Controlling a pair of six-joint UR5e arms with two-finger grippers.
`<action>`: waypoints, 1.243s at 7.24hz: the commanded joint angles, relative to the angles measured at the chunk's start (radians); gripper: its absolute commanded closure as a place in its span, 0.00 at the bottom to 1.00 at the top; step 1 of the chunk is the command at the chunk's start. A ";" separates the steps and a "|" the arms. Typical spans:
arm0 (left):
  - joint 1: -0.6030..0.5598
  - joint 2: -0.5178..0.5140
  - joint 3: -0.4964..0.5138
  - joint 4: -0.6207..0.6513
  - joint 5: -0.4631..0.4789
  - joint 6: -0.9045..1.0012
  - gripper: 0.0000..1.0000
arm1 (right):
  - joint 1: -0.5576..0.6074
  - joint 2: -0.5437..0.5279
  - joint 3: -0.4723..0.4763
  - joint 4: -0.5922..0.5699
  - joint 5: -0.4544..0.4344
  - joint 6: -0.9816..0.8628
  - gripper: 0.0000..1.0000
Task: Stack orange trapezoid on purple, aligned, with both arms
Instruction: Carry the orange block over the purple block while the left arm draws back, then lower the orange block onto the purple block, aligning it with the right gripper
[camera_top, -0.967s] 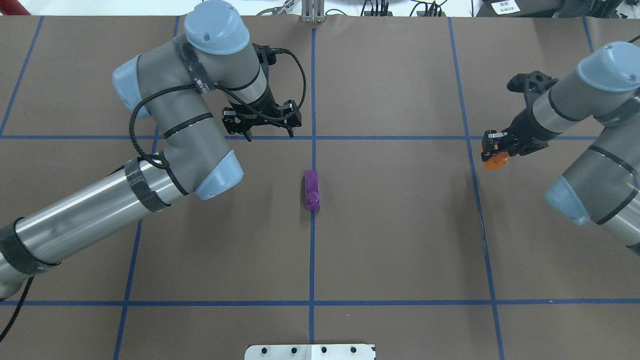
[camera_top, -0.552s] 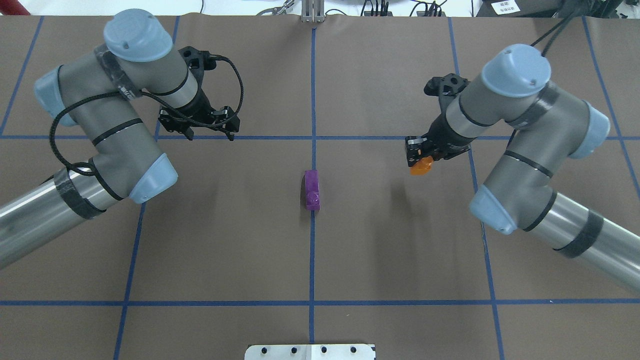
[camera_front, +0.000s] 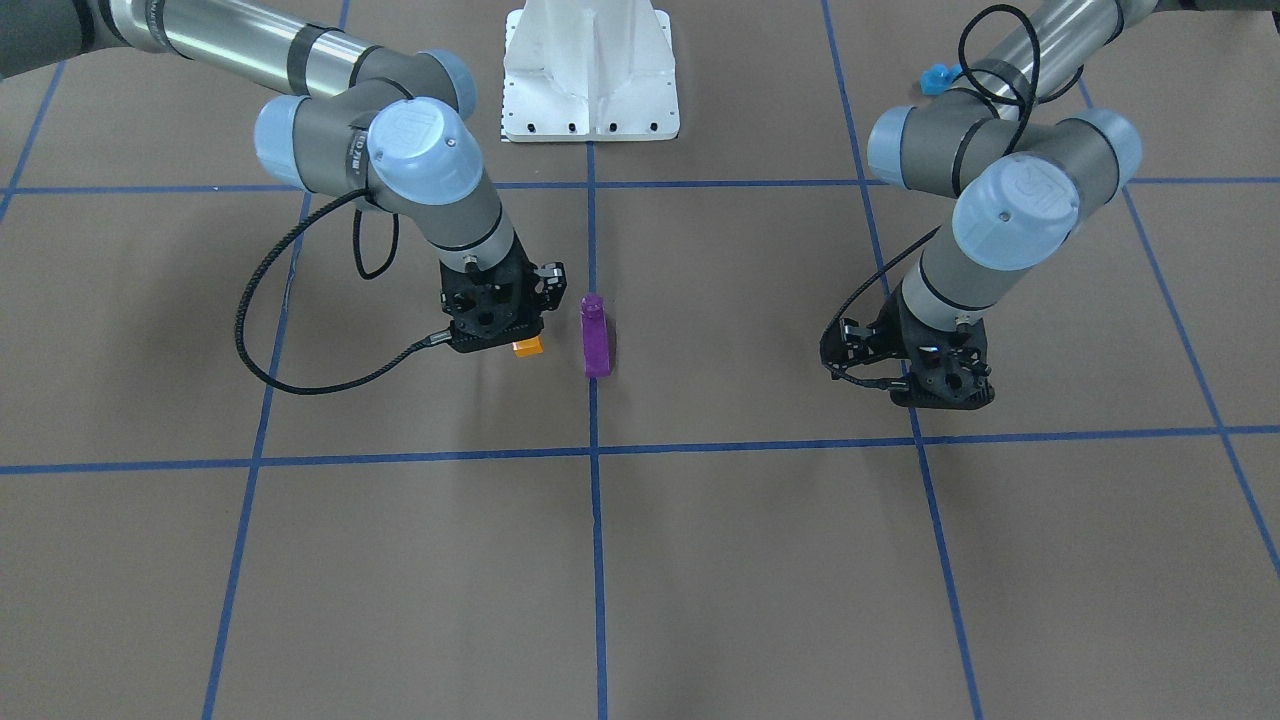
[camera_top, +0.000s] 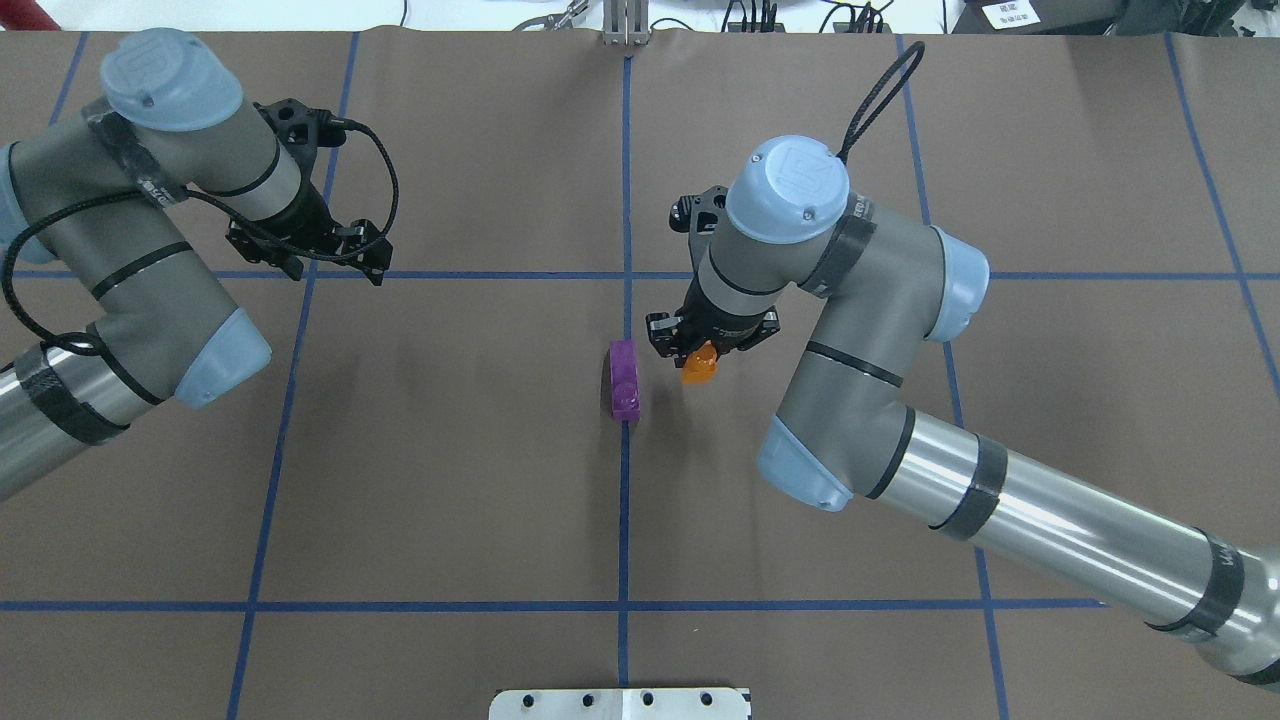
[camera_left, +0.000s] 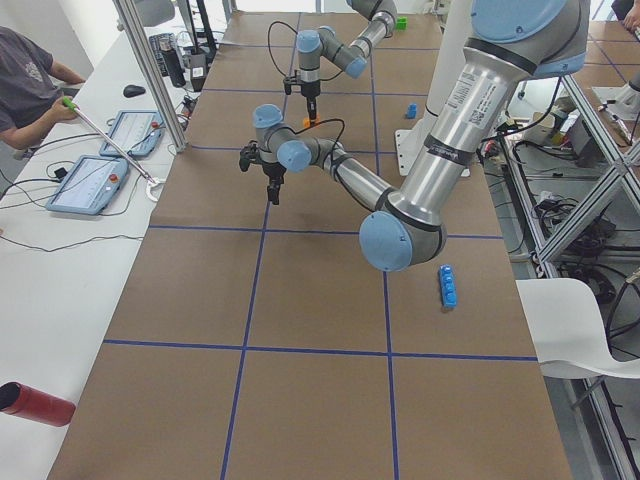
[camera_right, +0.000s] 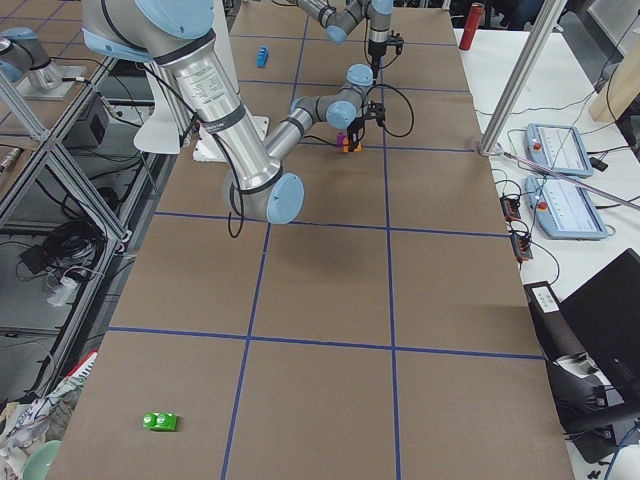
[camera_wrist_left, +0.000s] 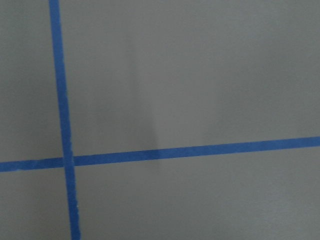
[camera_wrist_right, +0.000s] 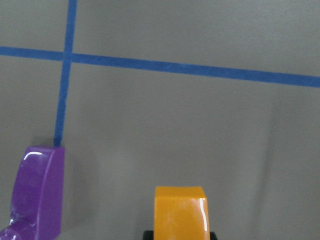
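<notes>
The purple block (camera_top: 624, 378) sits on the table on the centre blue tape line; it also shows in the front view (camera_front: 595, 335) and at the lower left of the right wrist view (camera_wrist_right: 40, 197). My right gripper (camera_top: 700, 352) is shut on the orange trapezoid (camera_top: 699, 364) and holds it just to the right of the purple block, apart from it. The orange trapezoid also shows in the front view (camera_front: 527, 347) and the right wrist view (camera_wrist_right: 180, 210). My left gripper (camera_top: 338, 276) is open and empty, far to the left over a tape crossing.
A small blue block (camera_front: 935, 77) lies near the robot's base on its right side. A long blue brick (camera_left: 448, 285) and a green block (camera_right: 160, 421) lie toward the table's ends. The white base mount (camera_front: 590, 70) stands at the table's robot-side edge.
My right arm has swung left with the orange trapezoid, from the table's right side to just beside the purple block. My left arm has moved left, away from the centre, still open.
</notes>
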 joint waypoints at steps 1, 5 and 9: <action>-0.003 0.013 -0.012 0.000 0.000 0.001 0.01 | -0.024 0.052 -0.039 -0.004 -0.003 0.006 1.00; 0.000 0.014 -0.012 0.000 0.000 -0.001 0.01 | -0.064 0.098 -0.051 -0.044 -0.058 0.082 1.00; 0.002 0.014 -0.012 0.000 0.000 -0.001 0.01 | -0.073 0.128 -0.079 -0.051 -0.070 0.082 1.00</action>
